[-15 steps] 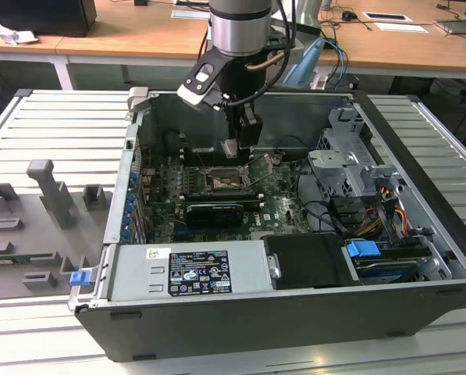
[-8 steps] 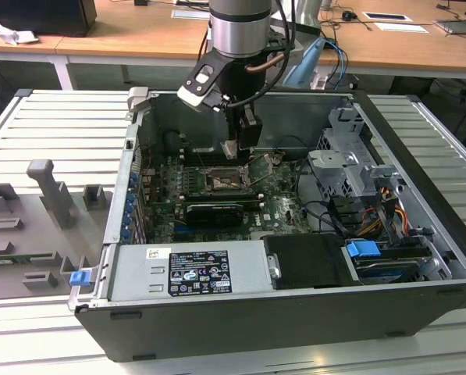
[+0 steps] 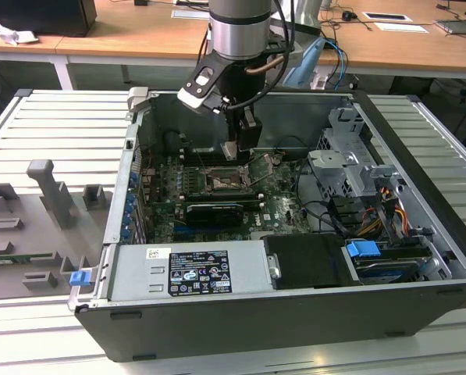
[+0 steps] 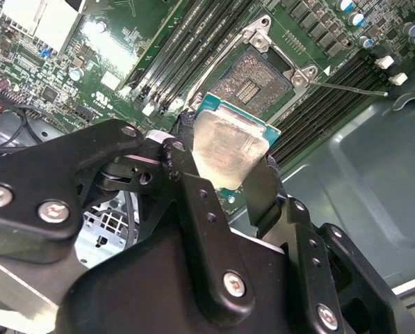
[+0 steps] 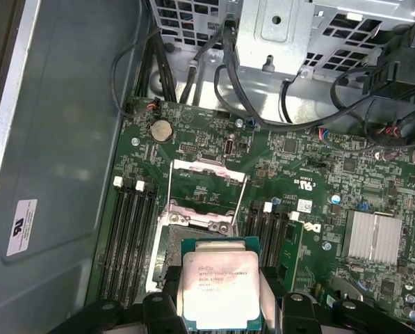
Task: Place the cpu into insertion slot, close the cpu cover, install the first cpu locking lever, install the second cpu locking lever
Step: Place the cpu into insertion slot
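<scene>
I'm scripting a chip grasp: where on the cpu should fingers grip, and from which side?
By two opposite thin edges, coming from above its lid. The cpu is a thin flat square, so only the edges offer purchase, and its underside must stay free for the insertion slot. The gripper holds it so now, fingers on either side.

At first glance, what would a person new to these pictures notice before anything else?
The silver cpu, clamped in the black gripper, hangs near the open insertion slot on the green board. The cpu cover stands raised in the first wrist view. In the exterior view the arm reaches down into an open black computer case.
</scene>
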### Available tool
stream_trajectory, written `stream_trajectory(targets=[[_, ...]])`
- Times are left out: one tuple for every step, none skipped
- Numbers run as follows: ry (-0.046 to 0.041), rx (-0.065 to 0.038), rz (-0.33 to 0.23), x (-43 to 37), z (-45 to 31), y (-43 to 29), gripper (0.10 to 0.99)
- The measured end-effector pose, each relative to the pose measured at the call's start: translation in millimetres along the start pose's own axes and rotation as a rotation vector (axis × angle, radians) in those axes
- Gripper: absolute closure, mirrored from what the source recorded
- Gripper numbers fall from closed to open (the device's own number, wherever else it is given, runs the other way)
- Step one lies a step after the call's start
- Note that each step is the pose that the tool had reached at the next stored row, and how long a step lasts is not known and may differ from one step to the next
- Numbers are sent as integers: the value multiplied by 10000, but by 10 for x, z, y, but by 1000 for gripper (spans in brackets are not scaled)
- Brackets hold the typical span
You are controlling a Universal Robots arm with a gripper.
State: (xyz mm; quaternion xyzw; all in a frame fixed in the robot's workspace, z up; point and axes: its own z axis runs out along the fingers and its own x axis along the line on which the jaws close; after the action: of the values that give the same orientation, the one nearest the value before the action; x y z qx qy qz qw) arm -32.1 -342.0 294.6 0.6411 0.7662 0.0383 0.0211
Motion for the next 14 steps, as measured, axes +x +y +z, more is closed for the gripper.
stream_trajectory(targets=[[0,0,1,0,2,0,561],[-1,0,0,0,4,0,561],[0,0,0,0,8,-1,561],[1,0,0,0,12,-1,561],[1,0,0,0,17,-1,561],[0,0,0,0,24,-2,561],[0,0,0,0,28,-2,561],[0,0,0,0,30,-3,561],[0,0,0,0,32,-3,561],[0,-1,0,-1,34,-3,561],[0,0,0,-1,35,-3,561],[0,0,0,0,38,-3,561],[1,-1,0,0,39,-3,561],[0,0,0,-1,41,-3,561]])
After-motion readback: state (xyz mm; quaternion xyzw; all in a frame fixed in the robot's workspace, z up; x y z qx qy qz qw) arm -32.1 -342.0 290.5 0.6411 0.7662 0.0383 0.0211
